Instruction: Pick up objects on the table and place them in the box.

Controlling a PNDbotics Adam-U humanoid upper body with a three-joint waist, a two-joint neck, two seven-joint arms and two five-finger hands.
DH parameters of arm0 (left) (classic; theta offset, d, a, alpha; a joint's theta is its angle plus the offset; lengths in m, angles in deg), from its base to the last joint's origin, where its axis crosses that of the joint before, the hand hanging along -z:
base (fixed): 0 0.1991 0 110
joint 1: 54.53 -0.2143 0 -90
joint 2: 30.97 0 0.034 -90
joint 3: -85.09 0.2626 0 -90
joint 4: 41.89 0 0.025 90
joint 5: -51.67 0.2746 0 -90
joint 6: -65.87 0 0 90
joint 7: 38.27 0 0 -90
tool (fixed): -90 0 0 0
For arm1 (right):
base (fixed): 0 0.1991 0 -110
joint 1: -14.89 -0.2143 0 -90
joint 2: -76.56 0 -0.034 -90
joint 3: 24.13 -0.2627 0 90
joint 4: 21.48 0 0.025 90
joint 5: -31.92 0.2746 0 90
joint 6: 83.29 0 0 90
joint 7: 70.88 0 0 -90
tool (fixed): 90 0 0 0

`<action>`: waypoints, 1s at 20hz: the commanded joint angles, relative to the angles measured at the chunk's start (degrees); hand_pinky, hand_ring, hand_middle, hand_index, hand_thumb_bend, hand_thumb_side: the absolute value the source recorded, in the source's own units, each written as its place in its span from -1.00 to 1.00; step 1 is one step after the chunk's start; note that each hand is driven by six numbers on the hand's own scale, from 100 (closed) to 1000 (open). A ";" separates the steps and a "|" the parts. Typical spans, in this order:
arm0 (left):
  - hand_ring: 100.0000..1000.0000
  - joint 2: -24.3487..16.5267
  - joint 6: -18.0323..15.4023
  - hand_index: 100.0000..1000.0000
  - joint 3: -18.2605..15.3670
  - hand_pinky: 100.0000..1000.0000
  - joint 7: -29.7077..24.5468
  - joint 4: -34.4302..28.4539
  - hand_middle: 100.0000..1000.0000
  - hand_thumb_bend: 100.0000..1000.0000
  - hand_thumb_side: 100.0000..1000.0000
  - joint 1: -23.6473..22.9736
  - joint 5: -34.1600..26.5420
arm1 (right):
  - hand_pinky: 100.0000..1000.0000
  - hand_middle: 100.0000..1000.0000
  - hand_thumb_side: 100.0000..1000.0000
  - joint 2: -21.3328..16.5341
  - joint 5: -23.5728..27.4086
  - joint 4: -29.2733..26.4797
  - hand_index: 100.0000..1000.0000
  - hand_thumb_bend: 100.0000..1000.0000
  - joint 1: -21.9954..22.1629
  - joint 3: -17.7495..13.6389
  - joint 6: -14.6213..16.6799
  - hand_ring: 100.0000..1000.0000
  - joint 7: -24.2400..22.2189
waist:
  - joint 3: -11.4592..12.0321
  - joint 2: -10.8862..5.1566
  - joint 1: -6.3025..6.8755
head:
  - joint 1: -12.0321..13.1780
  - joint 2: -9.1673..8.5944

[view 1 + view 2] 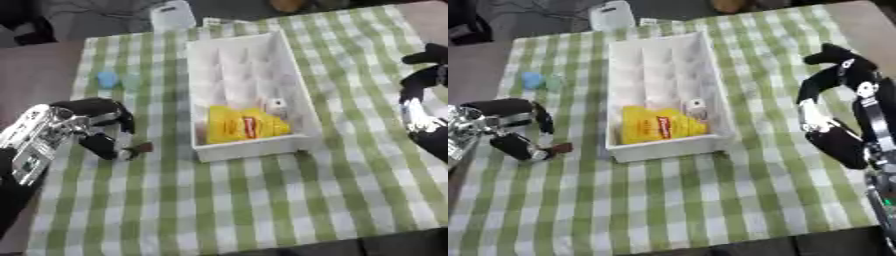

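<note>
We see a white box (248, 75) at centre, a yellow packet (241, 125) and small white piece (276, 105) in its near end, left hand (96, 127) at mid-left curled, open beside a small brown item (140, 148), right hand (837, 107) at right edge, curved, holding nothing, blue object (107, 79) upper left.

Left hand (96, 125) curled, reaching for a small brown object (140, 148) on the green-checked table (262, 200), left of the white box (249, 95) holding a yellow packet (241, 125); blue object (107, 79) farther back; right hand (420, 100) at right edge.
</note>
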 commanded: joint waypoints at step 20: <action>0.46 0.65 0.20 0.20 -0.24 0.49 2.77 2.98 -0.04 -0.41 -0.51 0.76 1.30 | 0.03 0.39 -0.09 -1.07 0.43 -1.36 0.87 -1.00 -0.67 -0.17 0.24 0.13 -0.13 | -0.29 -1.22 0.43 | -0.31 -0.12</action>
